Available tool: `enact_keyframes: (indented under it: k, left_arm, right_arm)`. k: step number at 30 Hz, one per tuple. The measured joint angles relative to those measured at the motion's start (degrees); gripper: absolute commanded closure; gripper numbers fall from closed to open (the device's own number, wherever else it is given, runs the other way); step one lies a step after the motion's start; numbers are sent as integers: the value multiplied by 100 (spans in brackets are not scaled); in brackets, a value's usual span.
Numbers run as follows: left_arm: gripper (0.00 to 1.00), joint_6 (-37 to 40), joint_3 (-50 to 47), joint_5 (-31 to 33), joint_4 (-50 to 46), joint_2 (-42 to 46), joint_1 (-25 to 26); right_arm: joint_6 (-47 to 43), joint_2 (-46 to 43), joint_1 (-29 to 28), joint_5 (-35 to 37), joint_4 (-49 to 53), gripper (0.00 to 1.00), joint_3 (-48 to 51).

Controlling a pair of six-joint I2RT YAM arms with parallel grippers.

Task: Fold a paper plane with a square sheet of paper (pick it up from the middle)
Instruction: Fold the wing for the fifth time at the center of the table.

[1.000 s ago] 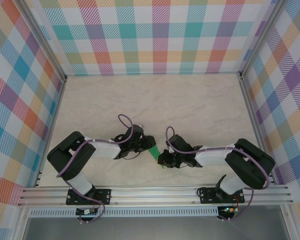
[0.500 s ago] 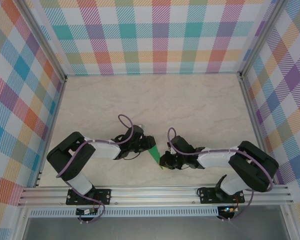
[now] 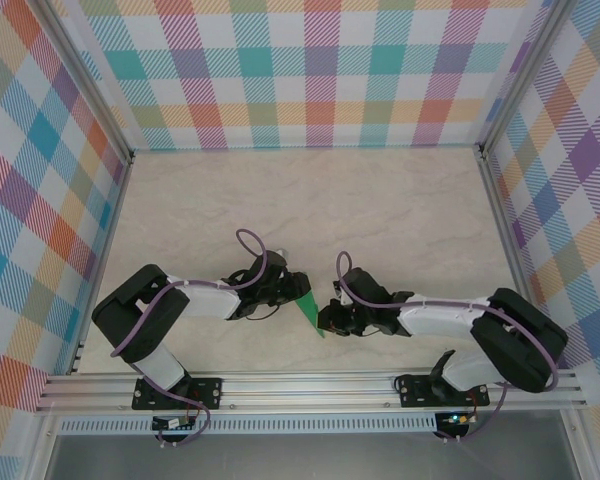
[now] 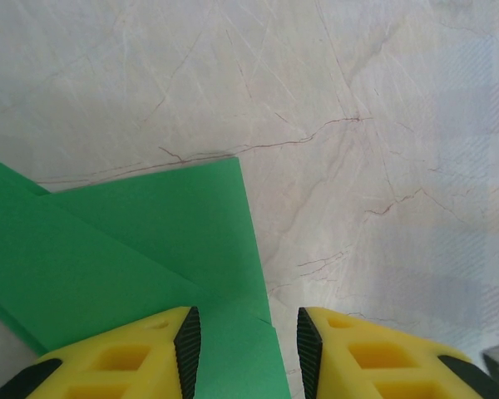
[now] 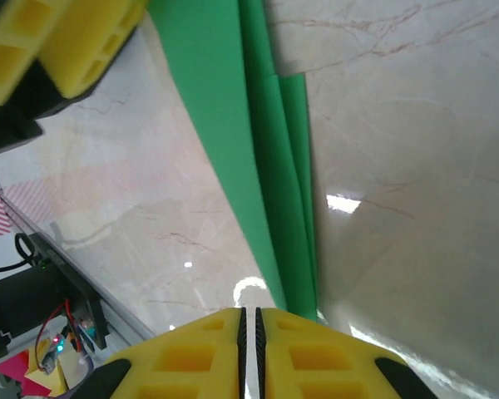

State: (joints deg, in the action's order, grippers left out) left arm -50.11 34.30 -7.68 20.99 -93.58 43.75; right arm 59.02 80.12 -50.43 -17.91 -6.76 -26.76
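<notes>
Since the overhead camera sits far back, I start there: the green paper (image 3: 309,312) lies on the table (image 3: 380,210) near its near edge, about midway between left and right. It is folded to a narrow wedge whose point faces the near side. The left gripper (image 3: 298,291) is at its far left edge and the right gripper (image 3: 326,321) at its near tip.

On the left wrist camera, the left gripper (image 4: 243,353) has its jaws partly apart. One yellow finger (image 4: 125,353) is over the folded layers, and the paper's corner lies in the gap. I see no pinch.

On the right wrist camera, the right gripper (image 5: 248,337) has its jaws drawn together to a thin slit. The paper's narrow end runs up against the fingers just right of that slit. I cannot tell whether any of it is caught.
</notes>
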Motion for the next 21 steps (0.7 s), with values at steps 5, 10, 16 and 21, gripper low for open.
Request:
enact_keyframes:
  k: [5, 10, 16, 21]
  left_arm:
    - [61, 2, 2, 2, -2, 0, 0]
    - [61, 9, 2, 7, -4, 0, 4]
    - [61, 22, 2, 9, -4, 0, 7]
    - [61, 22, 2, 22, -2, 0, 11]
  right_arm:
    - [-166, 271, 0, -173, 39, 86, 4]
    - [-382, 94, 13, -142, 328, 84, 136]
    - [-424, -339, 17, -79, 688, 85, 184]
    - [-356, -802, -39, 122, 688, 87, 94]
